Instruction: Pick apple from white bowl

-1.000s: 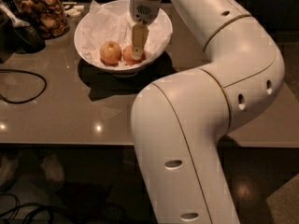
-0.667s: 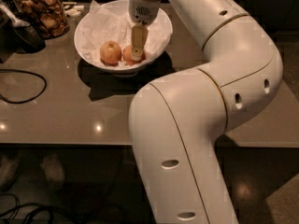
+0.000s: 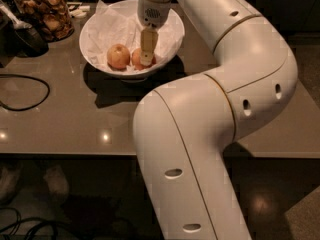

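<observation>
The white bowl [image 3: 97, 25], lined with crumpled white paper, stands at the back of the grey table. It holds two apples. The deeper red-orange apple [image 3: 135, 59] lies at the bowl's front, and a paler yellow-orange apple [image 3: 118, 56] lies just left of it. My gripper [image 3: 146, 59] reaches straight down into the bowl from the white arm and is right at the red-orange apple, covering its right side. Its tan tip overlaps the apple, so much of the apple is hidden.
A glass jar of brown snacks [image 3: 48, 13] stands at the back left beside a dark object [image 3: 22, 36]. A black cable [image 3: 27, 98] loops on the table's left side. My white arm [image 3: 215, 114] fills the right foreground.
</observation>
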Controlling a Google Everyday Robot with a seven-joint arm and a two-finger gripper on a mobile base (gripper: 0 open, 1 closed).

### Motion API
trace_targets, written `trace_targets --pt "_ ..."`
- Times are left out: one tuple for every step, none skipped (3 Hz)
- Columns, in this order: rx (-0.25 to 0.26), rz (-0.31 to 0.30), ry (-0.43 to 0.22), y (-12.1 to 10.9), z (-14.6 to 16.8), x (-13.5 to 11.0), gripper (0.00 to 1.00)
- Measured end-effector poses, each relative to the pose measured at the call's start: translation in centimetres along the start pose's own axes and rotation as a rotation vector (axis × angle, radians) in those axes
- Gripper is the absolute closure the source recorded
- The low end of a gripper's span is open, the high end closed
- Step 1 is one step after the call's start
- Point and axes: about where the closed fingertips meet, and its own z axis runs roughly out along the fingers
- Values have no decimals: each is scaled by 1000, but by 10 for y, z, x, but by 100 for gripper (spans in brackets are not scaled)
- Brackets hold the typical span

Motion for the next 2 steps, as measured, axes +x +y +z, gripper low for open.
trace_targets --pt "4 3 6 -5 2 2 31" --pt "1 2 11 -9 8 2 31"
